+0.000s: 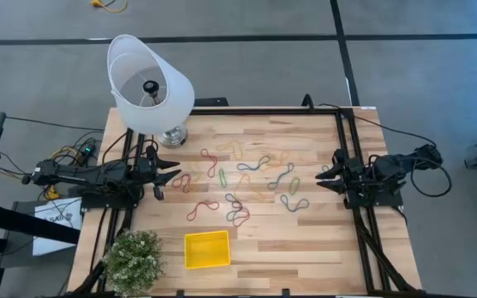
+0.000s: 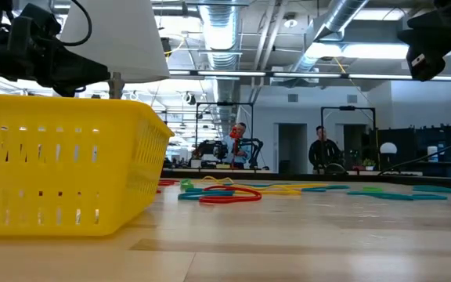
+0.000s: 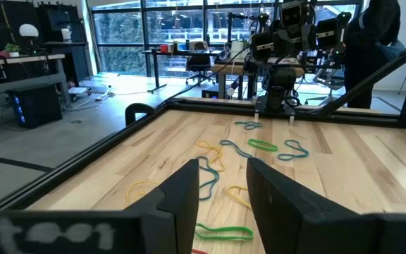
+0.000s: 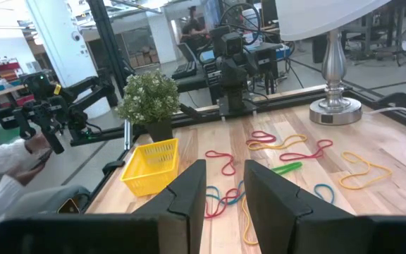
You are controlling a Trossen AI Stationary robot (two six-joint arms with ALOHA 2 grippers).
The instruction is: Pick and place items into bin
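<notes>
Both grippers sit parted and empty at the table's sides, with the left gripper [image 1: 175, 172] nearest the thin red rubber-band loop [image 1: 180, 183], just inboard of its fingertips.

Robotics lab: exposed ceiling ducts [image 2: 343, 19], other robot rigs [image 3: 287, 42], desks, concrete floor [image 1: 247, 21].

desk [image 1: 305, 248]: pale wood planks, smooth, with a light sheen
bin [image 1: 207, 249]: bright yellow plastic, walls pierced with slots, slightly glossy
rubber bands [image 1: 247, 178]: thin, limp rubber, matt
lampshade [image 1: 149, 83]: white, smooth, matt
lamp base [image 4: 337, 107]: polished metal, shiny
plant [image 1: 132, 258]: fine, fuzzy-looking foliage
left claw [image 3: 220, 197]: dark, matt fingers
frame rails [image 1: 342, 149]: black metal, matt
</notes>
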